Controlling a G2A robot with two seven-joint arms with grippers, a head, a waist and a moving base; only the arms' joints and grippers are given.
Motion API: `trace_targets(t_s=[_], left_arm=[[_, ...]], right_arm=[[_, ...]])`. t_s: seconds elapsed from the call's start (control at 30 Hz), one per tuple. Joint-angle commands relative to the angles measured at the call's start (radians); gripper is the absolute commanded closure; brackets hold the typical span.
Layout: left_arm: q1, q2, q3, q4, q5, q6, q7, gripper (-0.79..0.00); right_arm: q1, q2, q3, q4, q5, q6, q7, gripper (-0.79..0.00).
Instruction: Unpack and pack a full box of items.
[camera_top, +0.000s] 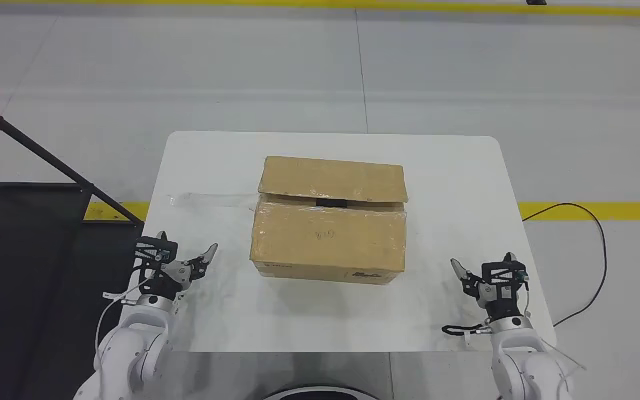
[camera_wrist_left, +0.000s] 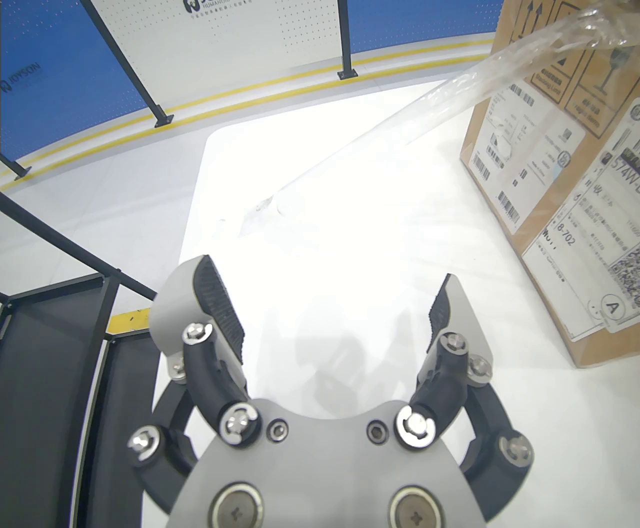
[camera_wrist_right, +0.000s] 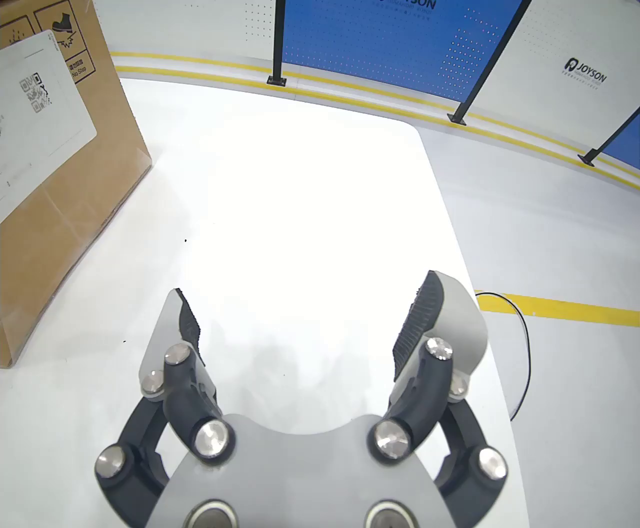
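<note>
Item count:
- Cardboard box (camera_top: 330, 225): one, standing between the two tools.
- Tools: two, the left tool (camera_wrist_left: 325, 280) and the right tool (camera_wrist_right: 305, 287).
- Clear plastic strip (camera_wrist_left: 400, 130): one, running out from the box ahead of the left tool.
- Desk (camera_top: 440, 180): one.
- White labels (camera_wrist_left: 525, 145): at least two on the box face beside the left tool, one on the face beside the right tool.
- Black cable (camera_wrist_right: 520, 350): one, on the floor beyond the right tool.
</note>
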Motion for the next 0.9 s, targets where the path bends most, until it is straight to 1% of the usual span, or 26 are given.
trace_targets(t_s=[0.0, 0.73, 0.87], left_arm=[[0.0, 0.0, 0.0, 0.0, 0.0, 0.0, 0.0, -0.785], [0.0, 0.0, 0.0, 0.0, 0.0, 0.0, 0.0, -0.785], [0.001, -0.002, 0.0, -0.018, -0.019, -0.021, 0.021, -0.785]], right_arm=[[0.0, 0.0, 0.0, 0.0, 0.0, 0.0, 0.0, -0.785], [0.0, 0.0, 0.0, 0.0, 0.0, 0.0, 0.0, -0.785], [0.004, 0.001, 0.004, -0.032, -0.019, -0.015, 0.006, -0.785]])
